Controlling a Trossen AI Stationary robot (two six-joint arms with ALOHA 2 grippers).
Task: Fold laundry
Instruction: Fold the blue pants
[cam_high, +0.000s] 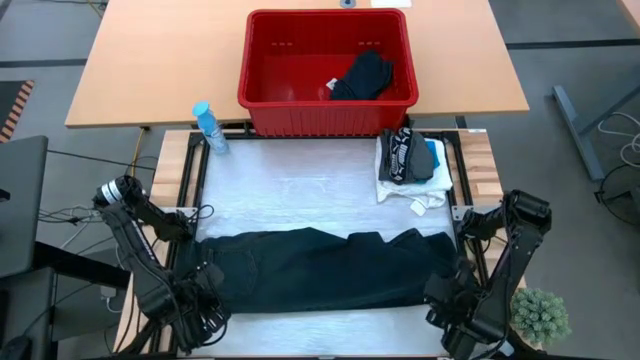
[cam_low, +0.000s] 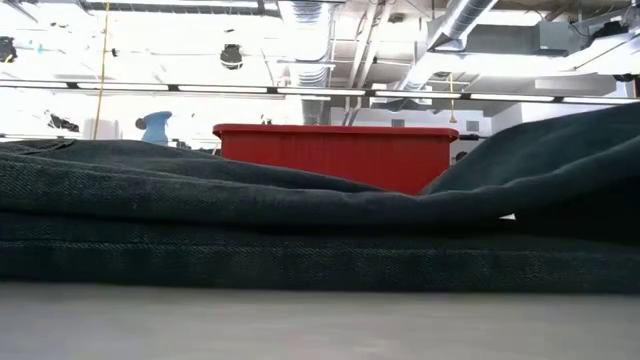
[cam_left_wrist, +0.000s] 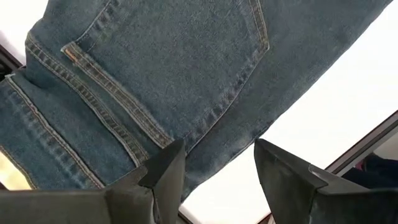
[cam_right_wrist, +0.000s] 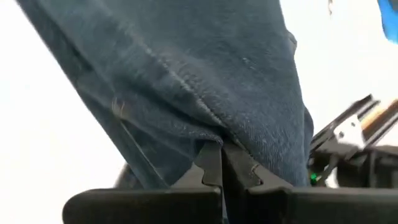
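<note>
Work surface: white mat between the two arms; a red basket stands at its far edge.
Item in hand: dark denim trousers, laid crosswise along the near edge of the mat, folded at least once judging by the doubled layers in the low view.
Left gripper: near-left end of the trousers, fingers apart, holding nothing; a back pocket and seams lie just ahead of it. Judged: placed to take the waist end for the next fold.
Right gripper: near-right end, fingers pinched shut on a raised ridge of the denim. Judged: pinned or lifted there so the cloth stays taut.
Finished stack: folded garments at the far-right of the mat, white on the bottom, dark and teal pieces above; kept well apart from the trousers to leave folding room.
Still to do: a black garment lies inside the basket.
Other: blue spray bottle at the far-left corner.
Hard to tell: both grippers are buried among arm links in the high view; the low view is blocked by denim; the trouser leg ends cannot be made out.
</note>
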